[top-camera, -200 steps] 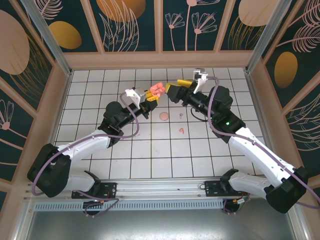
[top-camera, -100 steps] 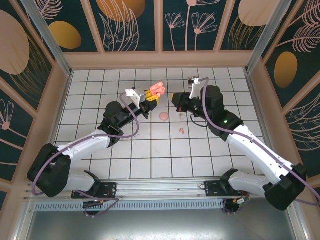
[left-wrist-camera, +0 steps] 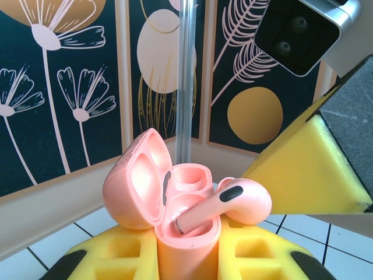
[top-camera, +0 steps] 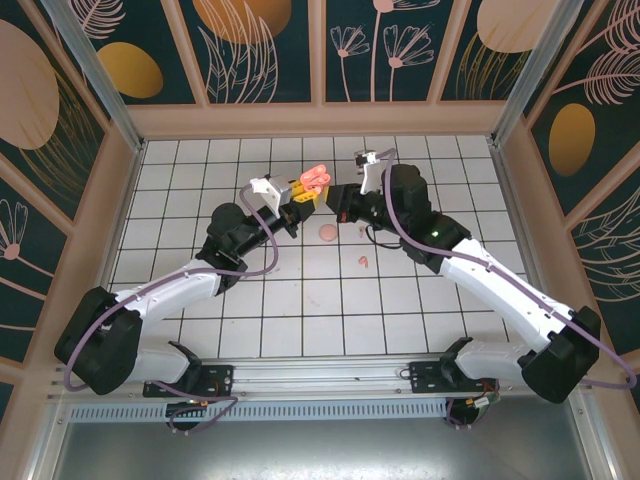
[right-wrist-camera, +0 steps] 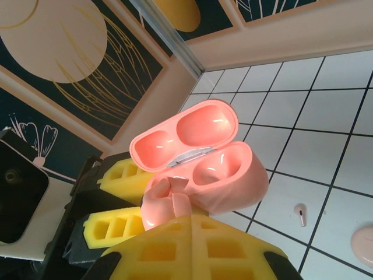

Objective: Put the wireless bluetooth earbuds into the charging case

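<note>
Fingers point(left-wrist-camera: 111, 256) of the left gripper point(top-camera: 303, 194) are closed on the base of the coral-pink charging case point(left-wrist-camera: 187, 248), holding it with its opening up. The lid point(left-wrist-camera: 137, 181) is swung open and leans to the left in the left wrist view. A matching pink earbud point(left-wrist-camera: 233, 201) lies with its stem down in the nearer well and its rounded head over the rim on the right, not fully seated. Against that head comes the right gripper point(right-wrist-camera: 186, 224), its jaws drawn together. In the right wrist view its yellow tips touch the earbud, but I cannot tell whether they pinch it or only press on it. On the white tiled floor point(top-camera: 200, 180) below the two grippers in the top view lies a round pink piece point(top-camera: 326, 234). A tiny pale earbud point(top-camera: 362, 231) lies near it on the right, and a coral earbud point(top-camera: 363, 262) lies apart from both, nearer the arm bases.
</note>
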Robot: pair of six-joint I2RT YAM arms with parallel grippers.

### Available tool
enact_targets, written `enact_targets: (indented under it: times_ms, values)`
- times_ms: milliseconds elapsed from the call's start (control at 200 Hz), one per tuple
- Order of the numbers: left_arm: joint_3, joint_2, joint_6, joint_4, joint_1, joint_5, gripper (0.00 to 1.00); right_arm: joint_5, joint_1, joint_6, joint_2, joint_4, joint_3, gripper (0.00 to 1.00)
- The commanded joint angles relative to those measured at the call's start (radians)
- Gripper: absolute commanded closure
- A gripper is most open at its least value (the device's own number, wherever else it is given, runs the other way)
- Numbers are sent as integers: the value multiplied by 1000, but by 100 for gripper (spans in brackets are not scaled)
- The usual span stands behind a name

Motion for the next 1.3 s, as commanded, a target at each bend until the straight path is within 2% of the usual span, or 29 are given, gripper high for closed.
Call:
enact_targets:
  times_ms: [0, 831, 1091, 1296]
  values:
    - [23, 6, -13, 49, -5, 8, 100, -22, 11, -15, 16, 26, 42, 98]
    - [23, 4, -34, 54, -4, 13, 100, 9, 8, -37, 67, 33, 104, 98]
    - [14, 0, -29, 55, -6, 10, 100, 37, -4, -39, 14, 23, 98, 98]
    - [-6, 1, -22, 80, -5, 10, 100, 4, -5, -30, 14, 26, 109, 98]
